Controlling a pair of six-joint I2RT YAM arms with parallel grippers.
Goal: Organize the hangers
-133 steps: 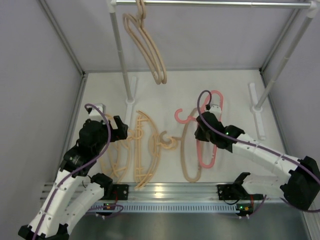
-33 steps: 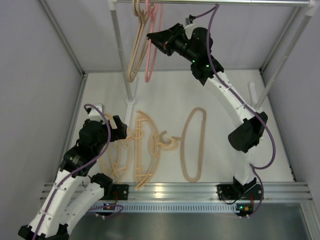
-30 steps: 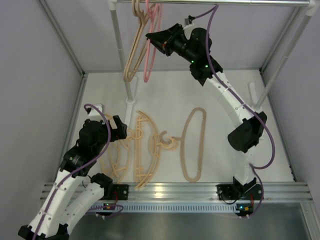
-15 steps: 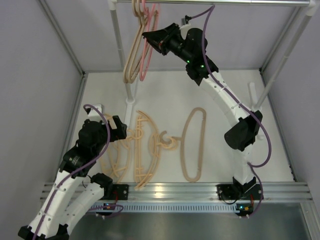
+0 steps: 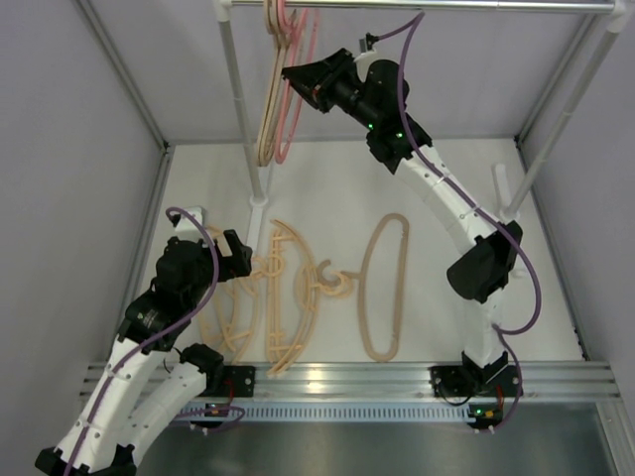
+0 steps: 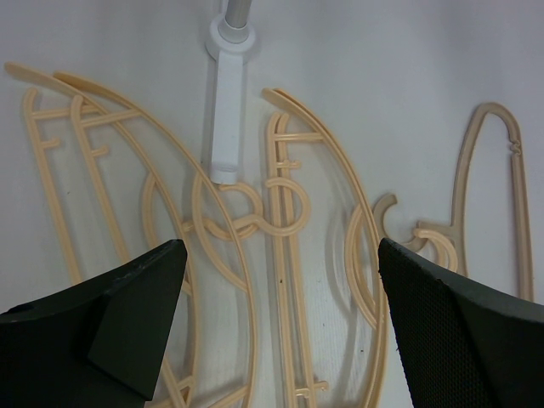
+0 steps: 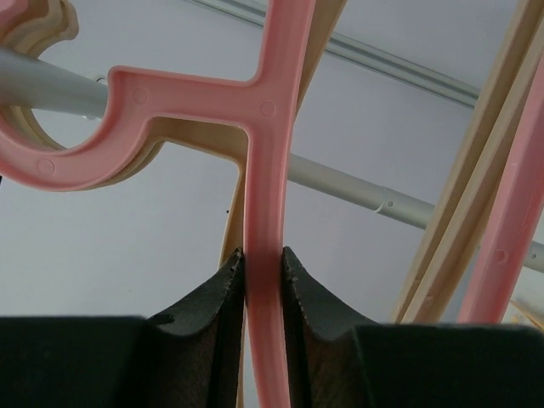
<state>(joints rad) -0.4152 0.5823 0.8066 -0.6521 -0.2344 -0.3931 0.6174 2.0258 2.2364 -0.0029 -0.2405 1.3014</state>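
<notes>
pink hanger (image 7: 170,102): thin, hook over rail (image 7: 340,183) | right gripper (image 7: 262,262): clamped on its shoulder | left gripper (image 6: 280,248): wide apart, empty

A lab robot test cell: plain grey panels (image 5: 60,149) wall in a white table (image 5: 337,188), with an aluminium mounting rail (image 5: 337,377) along the table's near edge.

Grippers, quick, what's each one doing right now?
Left gripper: open, holding nothing, over the beige hangers.
Right gripper: closed on the pink hanger, at its shoulder.
</notes>
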